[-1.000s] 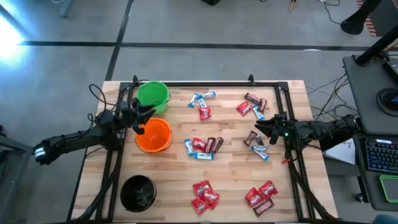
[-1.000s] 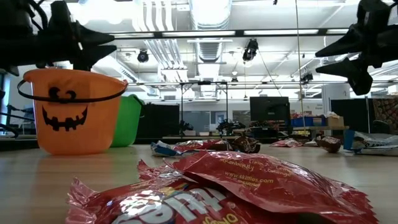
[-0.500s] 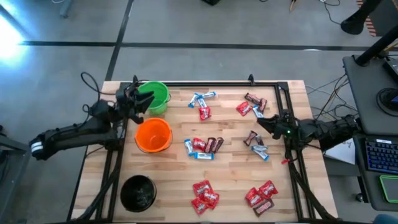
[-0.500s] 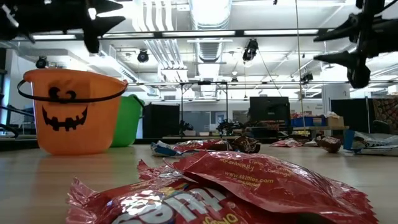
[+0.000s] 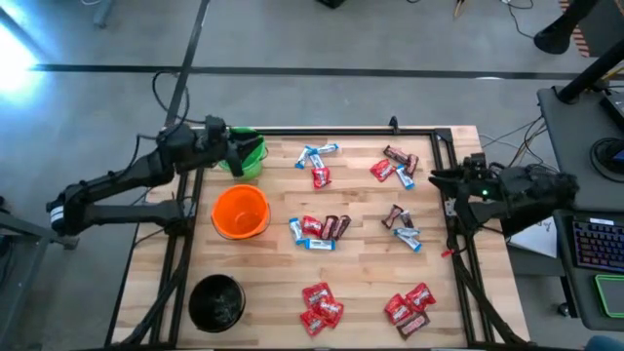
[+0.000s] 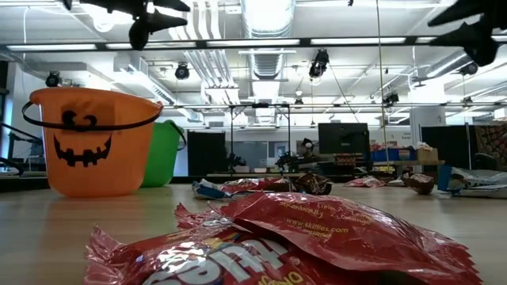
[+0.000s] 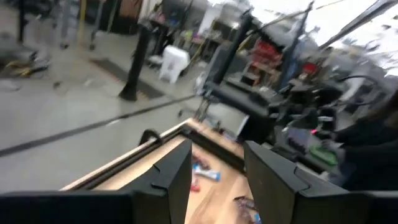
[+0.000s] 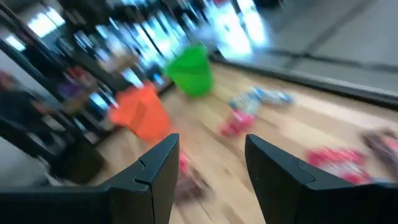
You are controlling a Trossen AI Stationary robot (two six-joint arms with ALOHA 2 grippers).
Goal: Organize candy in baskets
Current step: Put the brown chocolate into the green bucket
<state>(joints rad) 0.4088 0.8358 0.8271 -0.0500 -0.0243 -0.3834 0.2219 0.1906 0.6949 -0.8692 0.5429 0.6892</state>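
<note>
We see a clear gap between the left gripper's [image 7: 214,180] two dark fingers [image 7: 171,177], nothing between them; in the high view this gripper [image 5: 237,152] hangs over the green basket [image 5: 250,156] at the table's far left corner. The right gripper [image 8: 208,168] also has its fingers [image 8: 155,171] parted and bare; from above it [image 5: 436,177] sits at the table's right edge, raised, apart from any sweet. In the low view both grippers show only as dark shapes near the top of the picture. The orange basket [image 5: 240,212] stands just in front of the green one, upright, its jack-o'-lantern face toward the low camera [image 6: 93,142]. The black basket [image 5: 216,301] is at the near left corner. The candy [image 5: 319,227] lies loose on the wooden table [image 5: 361,273] in clusters: blue-and-white and red pieces near the far edge, a mixed group mid-table, brown and blue pieces near the right gripper, red packs along the near edge. We cannot tell whether any basket holds candy.
</note>
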